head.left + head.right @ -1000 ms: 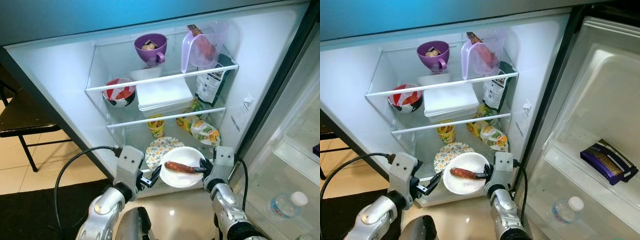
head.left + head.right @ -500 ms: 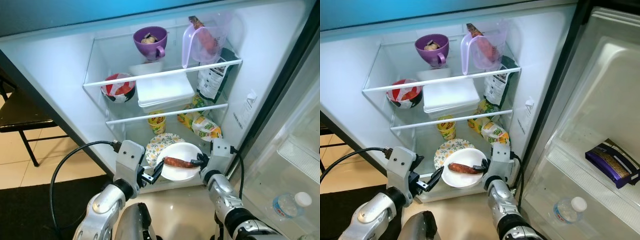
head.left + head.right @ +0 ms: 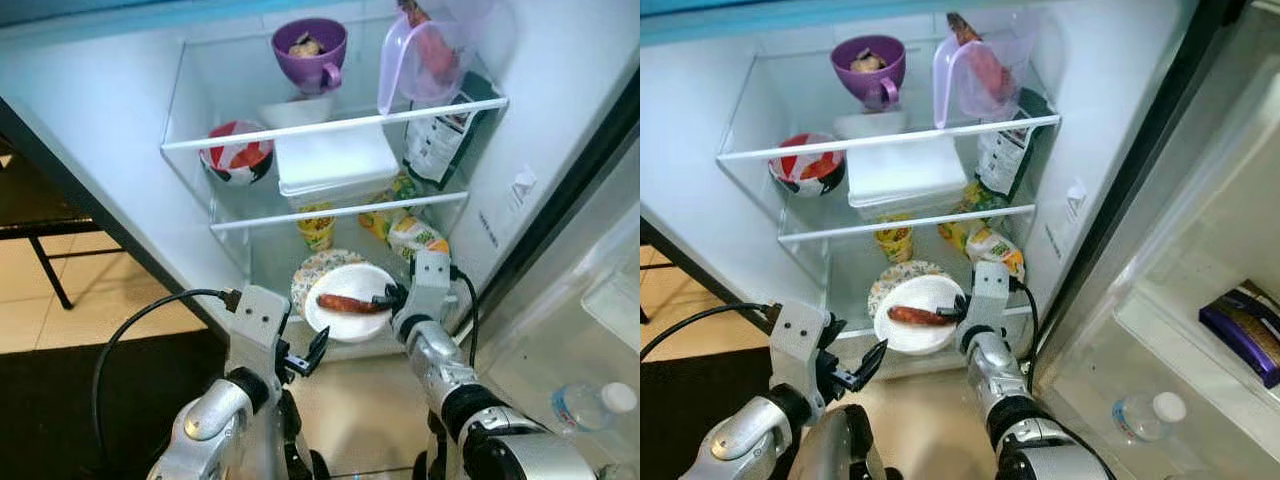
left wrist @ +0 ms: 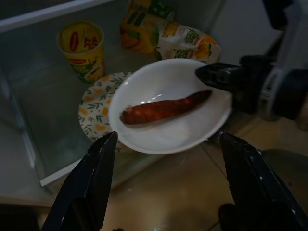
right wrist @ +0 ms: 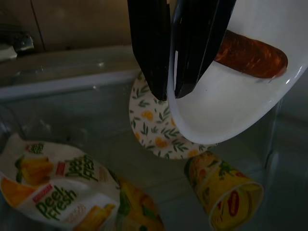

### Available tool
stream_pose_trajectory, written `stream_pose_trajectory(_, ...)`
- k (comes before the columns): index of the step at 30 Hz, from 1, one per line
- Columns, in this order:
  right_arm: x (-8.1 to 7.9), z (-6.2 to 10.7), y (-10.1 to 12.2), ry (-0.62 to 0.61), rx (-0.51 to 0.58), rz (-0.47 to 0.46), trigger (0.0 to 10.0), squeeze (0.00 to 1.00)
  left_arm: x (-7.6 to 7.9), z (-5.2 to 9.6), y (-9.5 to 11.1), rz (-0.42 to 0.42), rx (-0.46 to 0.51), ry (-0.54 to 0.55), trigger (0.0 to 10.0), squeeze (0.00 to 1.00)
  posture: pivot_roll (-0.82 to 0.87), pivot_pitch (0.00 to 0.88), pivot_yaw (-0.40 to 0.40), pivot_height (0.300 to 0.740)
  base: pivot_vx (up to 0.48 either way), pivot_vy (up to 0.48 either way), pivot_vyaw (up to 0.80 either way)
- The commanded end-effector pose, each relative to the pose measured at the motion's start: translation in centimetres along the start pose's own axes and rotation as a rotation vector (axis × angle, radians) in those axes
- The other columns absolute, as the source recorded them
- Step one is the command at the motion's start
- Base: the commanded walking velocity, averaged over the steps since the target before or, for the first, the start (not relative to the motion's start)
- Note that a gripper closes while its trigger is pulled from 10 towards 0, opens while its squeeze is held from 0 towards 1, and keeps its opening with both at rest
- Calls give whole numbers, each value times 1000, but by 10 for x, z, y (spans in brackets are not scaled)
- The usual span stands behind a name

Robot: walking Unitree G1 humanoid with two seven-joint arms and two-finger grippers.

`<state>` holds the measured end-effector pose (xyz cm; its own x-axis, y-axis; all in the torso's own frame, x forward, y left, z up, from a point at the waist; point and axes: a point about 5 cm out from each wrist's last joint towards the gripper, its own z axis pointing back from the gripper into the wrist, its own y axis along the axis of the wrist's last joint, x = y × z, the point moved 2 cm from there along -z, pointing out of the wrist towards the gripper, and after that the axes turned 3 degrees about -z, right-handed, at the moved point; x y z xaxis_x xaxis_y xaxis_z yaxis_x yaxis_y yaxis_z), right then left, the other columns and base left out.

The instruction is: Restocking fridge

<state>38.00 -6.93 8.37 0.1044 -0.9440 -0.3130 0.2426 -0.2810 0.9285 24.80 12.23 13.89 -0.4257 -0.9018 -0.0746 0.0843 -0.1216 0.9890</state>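
Observation:
My right gripper (image 3: 388,297) is shut on the rim of a white plate (image 3: 342,320) that carries a reddish sausage (image 3: 346,302). The plate hangs over the fridge's bottom shelf, partly above a floral plate (image 3: 310,276). In the right wrist view the two black fingers (image 5: 154,53) pinch the white plate (image 5: 231,103) at its edge. My left gripper (image 3: 312,352) stands open just outside the fridge, in front of and below the plate, with nothing between its fingers (image 4: 94,180).
On the bottom shelf stand a yellow cup (image 3: 317,227) and snack bags (image 3: 415,237). Higher shelves hold a red-white bowl (image 3: 235,160), a white box (image 3: 335,160), a purple mug (image 3: 310,48) and a clear pitcher (image 3: 425,55). The open door (image 3: 1200,300) holds a water bottle (image 3: 1150,412).
The right gripper has carried the white plate with the sausage further into the fridge, over the floral plate. The camera has tilted closer; the left gripper stays outside, open.

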Motion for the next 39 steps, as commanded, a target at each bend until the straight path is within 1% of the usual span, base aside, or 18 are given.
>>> stream_pose_trajectory(1, -33, 0, -9, 66, -34, -36, 10000, 0, 4, 3, -4, 27, -21, -3, 10000, 0, 145, 368, 31, 580, 0, 0, 0)
stream_pose_trajectory(2, -46, -1, -3, 148, -8, 56, 10000, 0, 2, 4, -2, 27, -17, 5, 10000, 0, 143, 373, 28, 580, 0, 0, 0)
stream_pose_trajectory(3, -46, -1, -3, 148, -8, 56, 10000, 0, 2, 4, -2, 27, -17, 5, 10000, 0, 143, 373, 28, 580, 0, 0, 0)
stream_pose_trajectory(7, -59, 2, -4, 254, 12, 202, 10000, 0, -1, 4, 3, 28, -11, 17, 10000, 0, 146, 383, 23, 580, 0, 0, 0)
stream_pose_trajectory(10, -62, 3, -8, 286, 2, 240, 10000, 0, -3, 3, 7, 33, -2, 27, 10000, 0, 147, 389, 13, 580, 0, 0, 0)
stream_pose_trajectory(13, -65, 4, -10, 321, -11, 276, 10000, 0, -16, 4, 20, 67, 42, 96, 10000, 0, 155, 405, -14, 580, 0, 0, 0)
stream_pose_trajectory(21, -60, 1, -6, 286, -21, 245, 10000, 0, -25, 8, 33, 90, 76, 156, 10000, 0, 189, 416, -38, 580, 0, 0, 0)
stream_pose_trajectory(23, -52, -2, -4, 221, -36, 187, 10000, 0, -26, 12, 37, 95, 86, 175, 10000, 0, 212, 420, -42, 580, 0, 0, 0)
stream_pose_trajectory(24, -52, -2, -4, 221, -36, 187, 10000, 0, -26, 12, 37, 95, 86, 175, 10000, 0, 212, 420, -42, 580, 0, 0, 0)
stream_pose_trajectory(27, -27, -7, 11, 71, -12, 87, 10000, 0, -20, 19, 29, 81, 37, 146, 10000, 0, 220, 415, -35, 580, 0, 0, 0)
stream_pose_trajectory(28, -27, -7, 11, 71, -12, 87, 10000, 0, -20, 19, 29, 81, 37, 146, 10000, 0, 220, 415, -35, 580, 0, 0, 0)
stream_pose_trajectory(30, -11, -10, 23, 8, 20, 34, 10000, 0, -17, 27, 19, 73, -18, 101, 10000, 0, 208, 409, -30, 580, 0, 0, 0)
stream_pose_trajectory(34, -1, -11, 32, -17, 49, 11, 10000, 0, -16, 33, 13, 63, -60, 53, 10000, 0, 202, 408, -28, 580, 0, 0, 0)
stream_pose_trajectory(35, 2, -11, 36, -21, 62, 7, 10000, 0, -17, 36, 9, 26, -97, 26, 10000, 0, 187, 398, -22, 580, 0, 0, 0)
stream_pose_trajectory(36, 2, -11, 36, -21, 62, 7, 10000, 0, -17, 36, 9, 26, -97, 26, 10000, 0, 187, 398, -22, 580, 0, 0, 0)
stream_pose_trajectory(37, 2, -12, 42, -3, 87, 5, 10000, 0, -24, 39, 5, -81, -137, -2, 10000, 0, 170, 389, -17, 580, 0, 0, 0)
stream_pose_trajectory(38, 2, -12, 42, -3, 87, 5, 10000, 0, -24, 39, 5, -81, -137, -2, 10000, 0, 170, 389, -17, 580, 0, 0, 0)
stream_pose_trajectory(39, 1, -12, 46, 19, 108, 1, 10000, 0, -32, 41, 3, -176, -166, -21, 10000, 0, 165, 385, -15, 580, 0, 0, 0)
